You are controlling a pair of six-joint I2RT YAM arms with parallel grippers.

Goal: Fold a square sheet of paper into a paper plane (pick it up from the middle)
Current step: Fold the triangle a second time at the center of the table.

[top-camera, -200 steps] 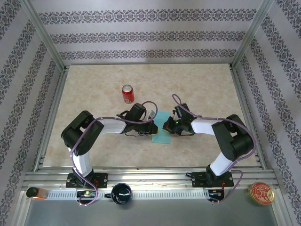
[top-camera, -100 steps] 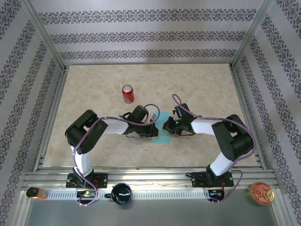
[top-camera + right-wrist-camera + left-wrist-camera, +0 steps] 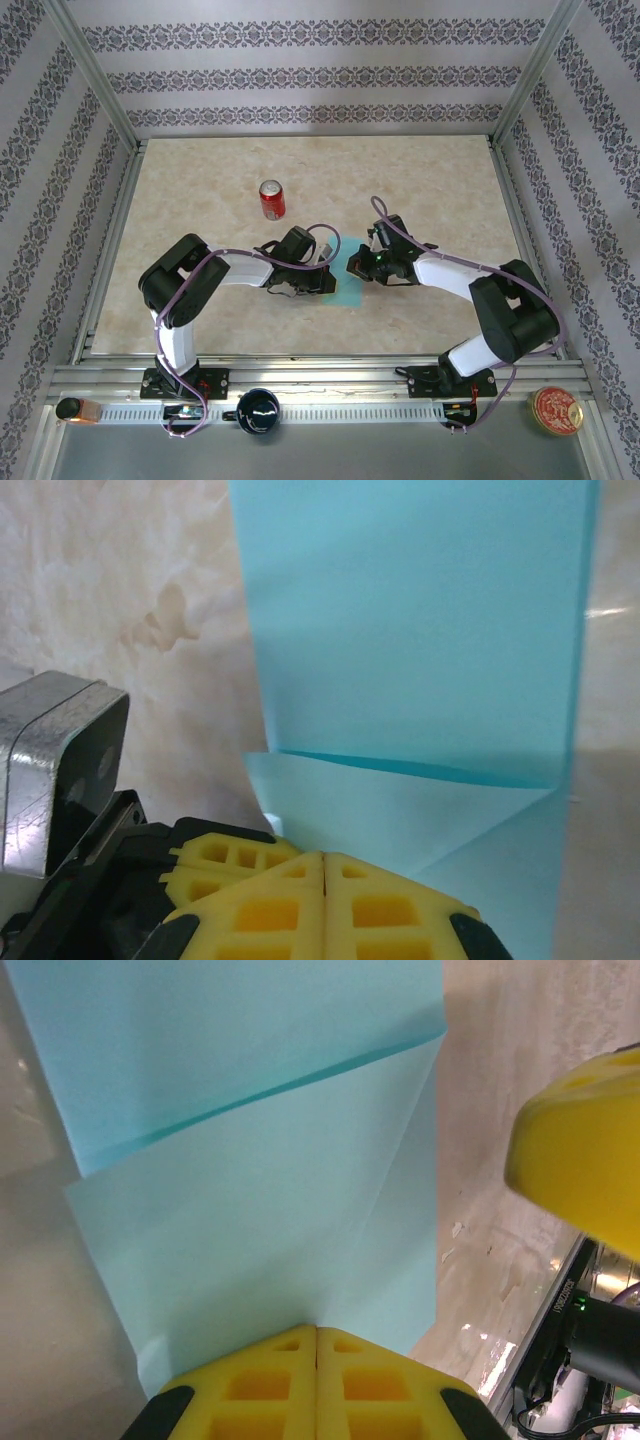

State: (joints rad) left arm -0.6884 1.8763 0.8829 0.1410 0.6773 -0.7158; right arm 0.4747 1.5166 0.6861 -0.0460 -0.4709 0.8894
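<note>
Square sheet of paper [image 3: 348, 291] lies folded, long axis running near-to-far.

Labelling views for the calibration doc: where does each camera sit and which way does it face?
Top external: above and behind the bases, looking down on the table; both arms, turquoise paper between them.
Left wrist: on the left arm, looking along left gripper, shut on the paper's fold.
Right wrist: on the right arm, looking along right gripper, shut on a flap.
Shared: the paper in all three views.
</note>
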